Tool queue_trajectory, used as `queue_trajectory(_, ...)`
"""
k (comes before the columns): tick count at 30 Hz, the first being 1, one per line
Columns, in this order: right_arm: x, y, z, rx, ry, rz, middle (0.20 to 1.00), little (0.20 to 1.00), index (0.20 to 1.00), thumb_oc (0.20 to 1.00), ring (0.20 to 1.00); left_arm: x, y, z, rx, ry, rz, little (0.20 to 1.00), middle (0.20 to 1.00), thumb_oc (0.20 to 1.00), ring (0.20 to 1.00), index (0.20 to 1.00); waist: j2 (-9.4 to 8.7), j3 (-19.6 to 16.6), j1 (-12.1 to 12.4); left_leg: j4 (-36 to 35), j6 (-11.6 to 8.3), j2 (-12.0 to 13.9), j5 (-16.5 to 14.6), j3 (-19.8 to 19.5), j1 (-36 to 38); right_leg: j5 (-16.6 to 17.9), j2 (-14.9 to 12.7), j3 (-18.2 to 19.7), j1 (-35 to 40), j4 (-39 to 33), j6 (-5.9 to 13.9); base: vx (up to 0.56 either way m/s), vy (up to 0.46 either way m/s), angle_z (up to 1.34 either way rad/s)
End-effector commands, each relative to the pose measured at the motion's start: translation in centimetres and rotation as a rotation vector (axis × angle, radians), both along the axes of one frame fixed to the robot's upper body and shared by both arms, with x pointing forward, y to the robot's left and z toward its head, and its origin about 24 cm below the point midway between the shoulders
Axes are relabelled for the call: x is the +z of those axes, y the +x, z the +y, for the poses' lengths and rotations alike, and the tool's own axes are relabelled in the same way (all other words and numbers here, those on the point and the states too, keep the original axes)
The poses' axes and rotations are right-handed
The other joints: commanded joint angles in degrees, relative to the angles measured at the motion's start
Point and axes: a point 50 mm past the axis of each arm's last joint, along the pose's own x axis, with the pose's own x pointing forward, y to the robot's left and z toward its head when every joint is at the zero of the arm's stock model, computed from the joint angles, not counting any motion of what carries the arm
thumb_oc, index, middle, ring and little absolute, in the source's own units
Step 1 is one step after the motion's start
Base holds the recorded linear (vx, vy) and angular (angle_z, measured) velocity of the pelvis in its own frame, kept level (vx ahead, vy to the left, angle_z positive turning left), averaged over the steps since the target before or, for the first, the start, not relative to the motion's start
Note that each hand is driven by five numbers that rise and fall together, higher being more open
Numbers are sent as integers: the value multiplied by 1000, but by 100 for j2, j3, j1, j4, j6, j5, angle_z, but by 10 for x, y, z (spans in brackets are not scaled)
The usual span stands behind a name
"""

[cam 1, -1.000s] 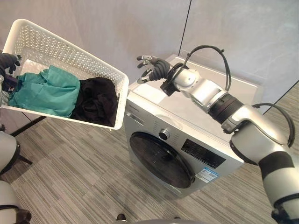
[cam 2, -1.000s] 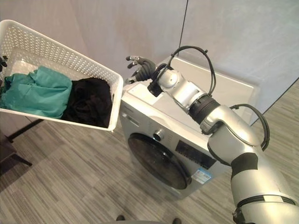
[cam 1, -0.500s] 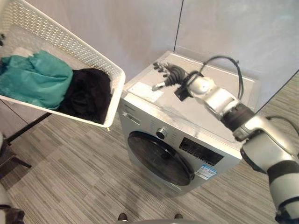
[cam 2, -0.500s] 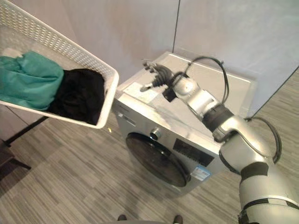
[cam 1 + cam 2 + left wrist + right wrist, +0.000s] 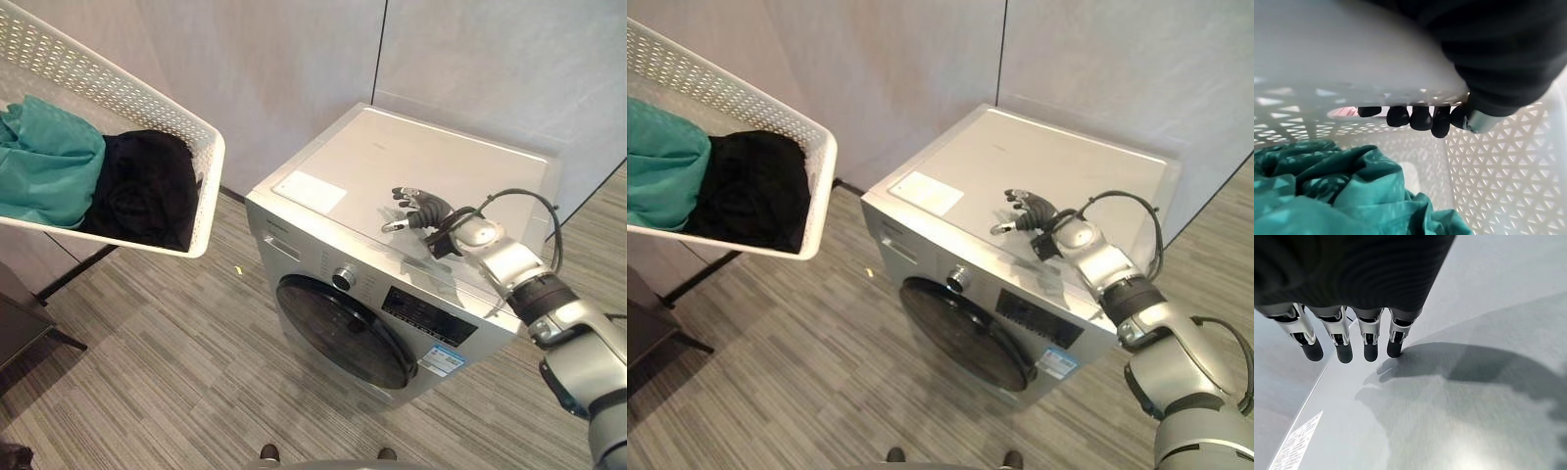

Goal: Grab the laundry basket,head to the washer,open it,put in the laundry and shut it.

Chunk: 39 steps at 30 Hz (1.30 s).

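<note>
The white laundry basket hangs tilted in the air to the left of the washer, well apart from it and above the striped floor. Inside lie a teal garment and, beside it towards the lower end, a black garment. In the left wrist view the left hand has its dark-tipped fingers curled over the basket's rim — clamped on it, with the teal cloth just below.

The right hand sits low over the washer's flat grey top, near its front right part, fingers spread and fairly straight, holding nothing. Its wrist view shows the fingertips just above the lid's surface — whether they touch it I cannot tell. The round dark door on the washer's front is shut, with a knob above it.
</note>
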Motion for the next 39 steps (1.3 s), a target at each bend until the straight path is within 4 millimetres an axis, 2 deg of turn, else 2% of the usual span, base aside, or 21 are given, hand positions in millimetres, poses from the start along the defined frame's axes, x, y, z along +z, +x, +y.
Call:
queue_trajectory(1, 10, -1, -26, -67, -38, -56, 1000, 1000, 1000, 1000, 1000, 97, -32, -15, -61, -37, -458, 200, 200, 200, 200, 200, -15, -277, 217, 0, -133, 156, -40, -251, 41, 275, -579, -505, 318, -15, 578, -9, -37, -2)
queue_trajectory(4, 10, -8, -48, -135, -21, -63, 1000, 1000, 1000, 1000, 1000, 101, -32, -19, -78, -37, -476, 200, 200, 200, 200, 200, 57, -286, 145, 0, -140, 165, -37, -216, 81, 245, -570, -484, 326, -15, 578, -6, -24, -3)
queue_trajectory(8, 10, -14, -60, -173, 12, -81, 1000, 1000, 1000, 1000, 1000, 110, -32, -25, -111, -44, -520, 200, 200, 200, 200, 200, 140, -288, 95, 0, -142, 174, -40, -177, 123, 213, -557, -450, 325, -15, 577, -13, -25, -5)
queue_trajectory(9, 10, -15, -60, -174, 13, -81, 1000, 1000, 1000, 1000, 1000, 110, -31, -26, -113, -43, -520, 200, 200, 200, 200, 200, 134, -286, 102, 0, -143, 176, -41, -175, 126, 212, -555, -448, 326, -15, 576, -28, -27, -8)
queue_trajectory(11, 6, -20, -60, -179, 70, -92, 1000, 1000, 1000, 1000, 1000, 126, -32, -38, -158, -28, -575, 200, 200, 200, 200, 200, 244, -294, 50, 0, -142, 186, -31, -142, 143, 180, -532, -421, 314, -15, 567, -24, -36, -3)
queue_trajectory(16, 2, -23, -59, -184, 96, -96, 1000, 1000, 1000, 1000, 1000, 143, -33, -53, -213, -17, -639, 200, 200, 200, 200, 200, 306, -300, 60, 0, -150, 204, -6, -164, 126, 160, -511, -423, 308, -15, 549, -11, -35, 0)
queue_trajectory(22, 2, -24, -57, -187, 118, -109, 1000, 1000, 1000, 1000, 1000, 148, -26, -66, -267, -26, -657, 200, 200, 200, 200, 200, 365, -302, 49, 0, -155, 204, 5, -185, 109, 133, -495, -419, 292, -15, 540, -6, -11, 0)
queue_trajectory(29, 0, -23, -46, -158, 147, -112, 1000, 1000, 1000, 1000, 1000, 133, -10, -71, -308, -97, -635, 200, 200, 200, 200, 200, 461, -272, -28, 0, -157, 208, 8, -180, 112, 101, -481, -403, 293, -15, 507, 0, 0, 0)
queue_trajectory(36, -5, -25, -45, -162, 145, -95, 1000, 1000, 1000, 1000, 1000, 104, 10, -69, -319, -173, -571, 200, 200, 200, 200, 200, 510, -216, -94, 0, -150, 203, -5, -185, 137, 69, -457, -384, 310, -15, 467, 0, 0, 0)
queue_trajectory(39, -7, -26, -45, -160, 144, -87, 1000, 1000, 1000, 1000, 1000, 89, 23, -75, -348, -208, -540, 200, 200, 200, 200, 200, 528, -167, -140, 0, -132, 196, -22, -183, 173, 48, -449, -352, 321, -15, 450, 49, -27, -1)
